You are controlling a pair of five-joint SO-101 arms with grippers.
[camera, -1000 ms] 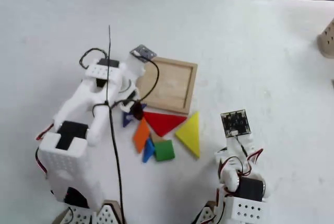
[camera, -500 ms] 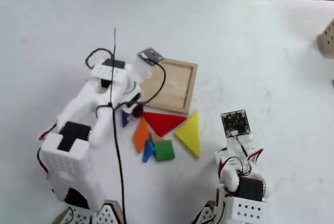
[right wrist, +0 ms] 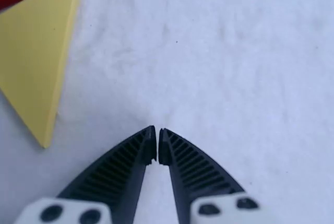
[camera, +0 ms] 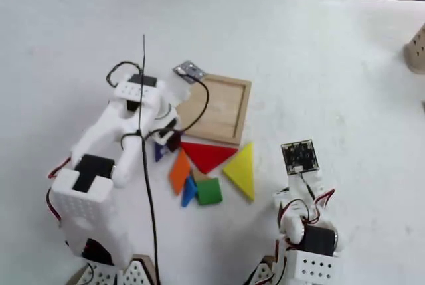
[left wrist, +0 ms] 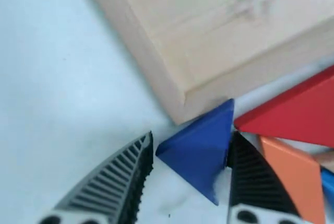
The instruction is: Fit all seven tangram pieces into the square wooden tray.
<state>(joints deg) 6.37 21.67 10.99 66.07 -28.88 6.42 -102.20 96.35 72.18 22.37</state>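
Note:
The square wooden tray (camera: pixel 219 105) lies empty mid-table, and its corner (left wrist: pixel 209 51) is close in the left wrist view. In front of it lie a red triangle (camera: pixel 207 154), a yellow triangle (camera: pixel 242 170), an orange piece (camera: pixel 179 171), a green square (camera: pixel 209 192) and a small blue piece (camera: pixel 188 192). A dark blue triangle (left wrist: pixel 201 145) rests on the table at the tray's near left corner. My left gripper (left wrist: pixel 192 139) is open and straddles it, one finger against its edge. My right gripper (right wrist: pixel 157 144) is shut just above bare table beside the yellow triangle (right wrist: pixel 34 51).
The left arm (camera: pixel 106 145) with its black cable leans over the table's left half. The right arm's base (camera: pixel 307 232) sits at the front edge. A beige pegged object (camera: pixel 417 49) stands at the far right.
The left arm shifted a little toward the tray, then eased back slightly. The pieces and the right arm stayed put.

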